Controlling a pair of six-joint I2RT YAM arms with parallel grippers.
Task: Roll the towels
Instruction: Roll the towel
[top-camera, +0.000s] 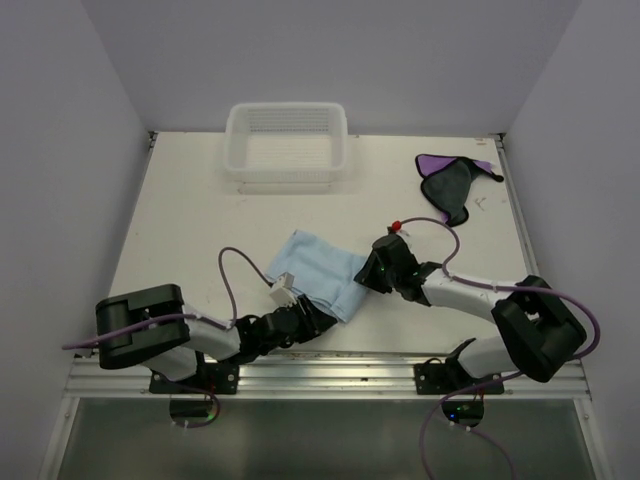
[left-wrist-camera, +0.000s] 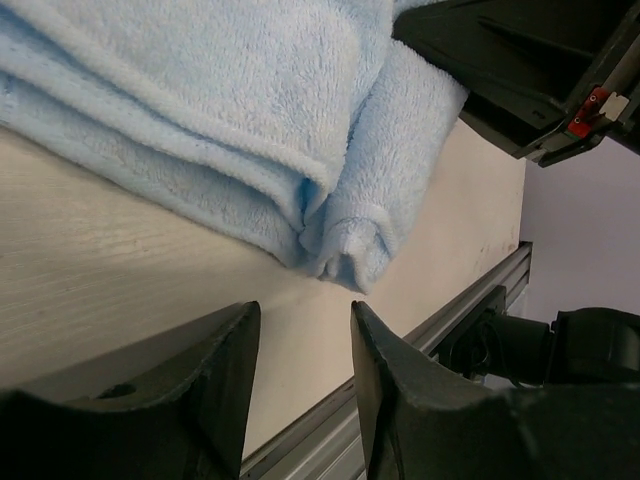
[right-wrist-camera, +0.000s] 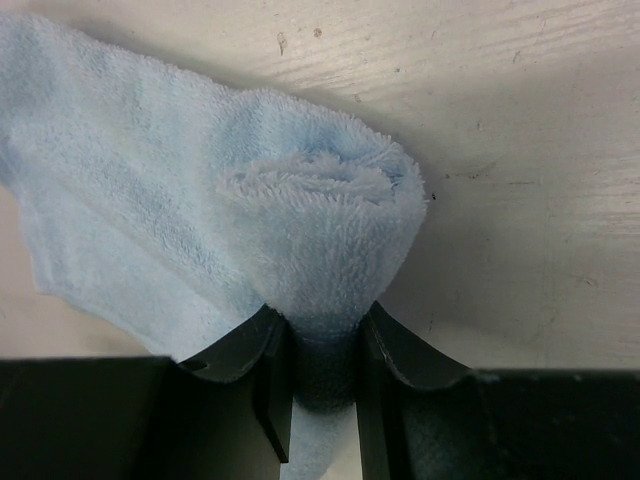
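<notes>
1. At the near centre of the table (top-camera: 190, 220), the right gripper (right-wrist-camera: 322, 335) pinches the rolled end of the light blue towel (right-wrist-camera: 320, 215), its jaws narrow with the plush roll squeezed between them.
2. On the towel's near-left side, the left gripper (left-wrist-camera: 305, 325) stands with jaws parted and nothing between them, close to the folded corner but not touching it.
3. Only the end at the right gripper is rolled; the rest of the light blue towel spreads flat across the tabletop toward the far left.
4. Well apart, near the far right corner, the purple towel (top-camera: 450, 182) lies crumpled, dark side mostly up, purple showing along its far edge.
5. Against the far edge, left of centre, stands the white basket (top-camera: 285, 172); both towels lie outside it, on the table.
</notes>
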